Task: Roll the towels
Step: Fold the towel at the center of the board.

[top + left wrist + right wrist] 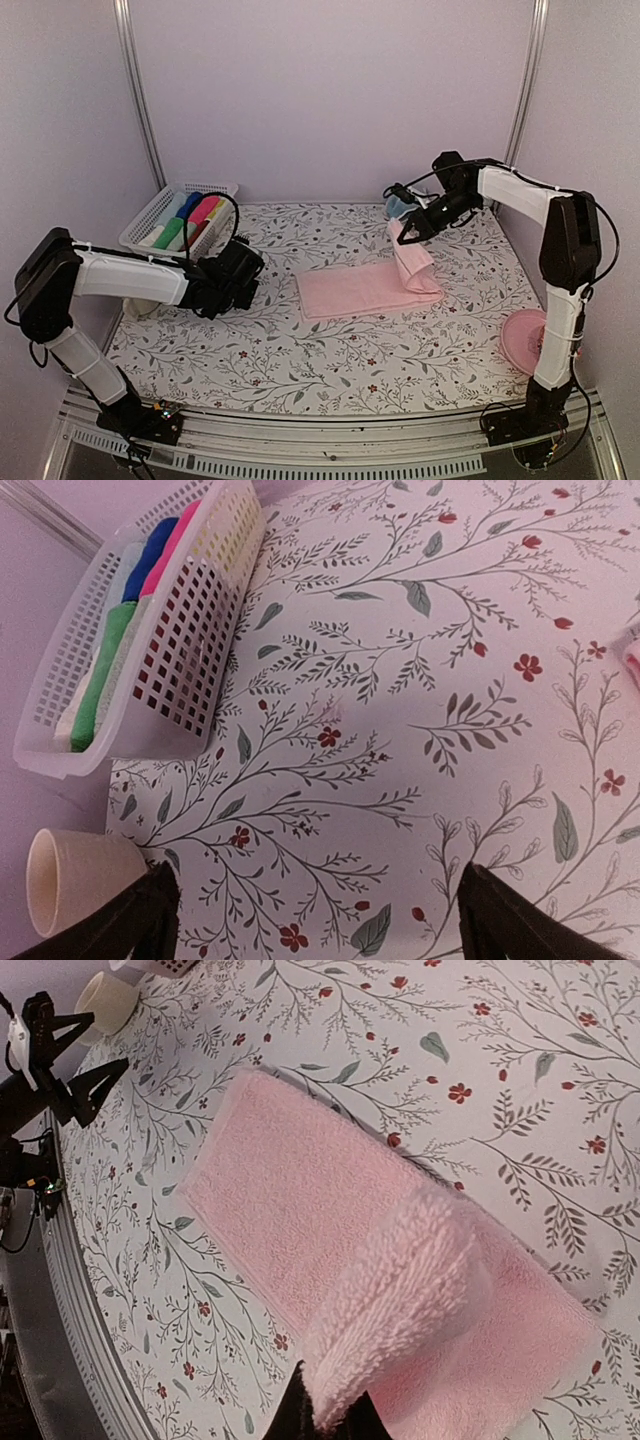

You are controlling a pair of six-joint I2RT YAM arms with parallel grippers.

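The near half of the table point(300, 370) is open, from the left arm point(130, 278) to the plate point(522, 335) at the right edge. A basket point(180, 215) fills the far-left corner, with a cup point(70, 875) just beside it at the left edge. The towel point(365, 285) covers the middle, its right end held up by the right gripper point(404, 234). The strip along the far edge between basket and gripper is free.
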